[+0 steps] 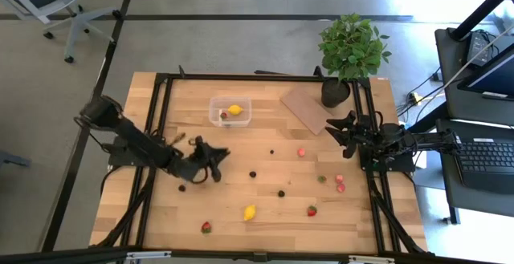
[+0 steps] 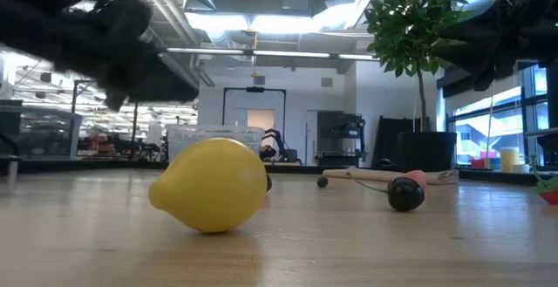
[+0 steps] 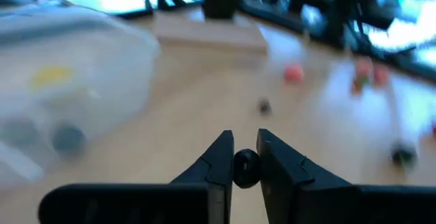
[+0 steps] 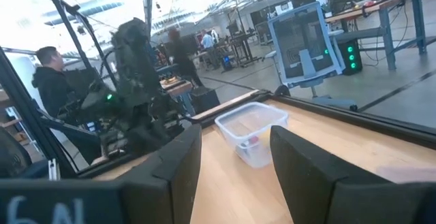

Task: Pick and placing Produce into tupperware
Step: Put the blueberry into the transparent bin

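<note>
A yellow lemon (image 2: 212,185) lies on the tabletop (image 1: 265,192). Near the tupperware (image 1: 230,111), the left hand (image 3: 246,164) pinches a dark berry (image 3: 246,169). The right hand (image 4: 231,163) waits, half open and empty.

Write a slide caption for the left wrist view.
Left claw shut on a dark berry, tupperware and scattered produce beyond.

No readable text, label, brand or sign is showing in any of the views. Only some pale, partly cut-off marks are showing on the dark body of the right arm's wrist (image 4: 27,207), and they cannot be made out with any certainty.
</note>
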Motion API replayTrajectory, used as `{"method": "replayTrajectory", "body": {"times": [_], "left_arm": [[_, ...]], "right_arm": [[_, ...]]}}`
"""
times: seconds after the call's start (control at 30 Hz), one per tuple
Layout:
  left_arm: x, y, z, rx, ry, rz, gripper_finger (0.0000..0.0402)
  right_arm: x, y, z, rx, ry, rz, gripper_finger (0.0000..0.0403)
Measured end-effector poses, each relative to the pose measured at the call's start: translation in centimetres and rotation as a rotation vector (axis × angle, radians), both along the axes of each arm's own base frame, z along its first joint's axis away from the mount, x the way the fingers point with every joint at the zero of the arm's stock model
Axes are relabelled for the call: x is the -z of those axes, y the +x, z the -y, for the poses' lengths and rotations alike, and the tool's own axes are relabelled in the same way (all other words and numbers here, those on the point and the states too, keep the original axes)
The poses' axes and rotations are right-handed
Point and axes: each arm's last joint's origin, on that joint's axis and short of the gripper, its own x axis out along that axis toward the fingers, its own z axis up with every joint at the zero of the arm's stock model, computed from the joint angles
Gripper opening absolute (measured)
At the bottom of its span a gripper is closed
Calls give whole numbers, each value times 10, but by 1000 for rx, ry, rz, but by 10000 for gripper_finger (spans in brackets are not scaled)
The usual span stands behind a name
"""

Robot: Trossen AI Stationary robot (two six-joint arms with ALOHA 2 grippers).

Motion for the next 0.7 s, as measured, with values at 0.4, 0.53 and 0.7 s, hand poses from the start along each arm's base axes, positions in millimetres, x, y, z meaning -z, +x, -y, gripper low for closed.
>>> {"method": "replayTrajectory", "body": {"times": [0.4, 0.53, 0.7], "left_arm": [[-40, 5, -80, -231, -98, 163, 40], [-43, 11, -106, -250, -186, 77, 40], [-50, 13, -131, -277, -296, -124, 40]], "right_arm": [[-1, 0, 0, -3, 26, 15, 178], [-2, 0, 0, -3, 26, 28, 178], [-2, 0, 0, -4, 27, 32, 178]]}}
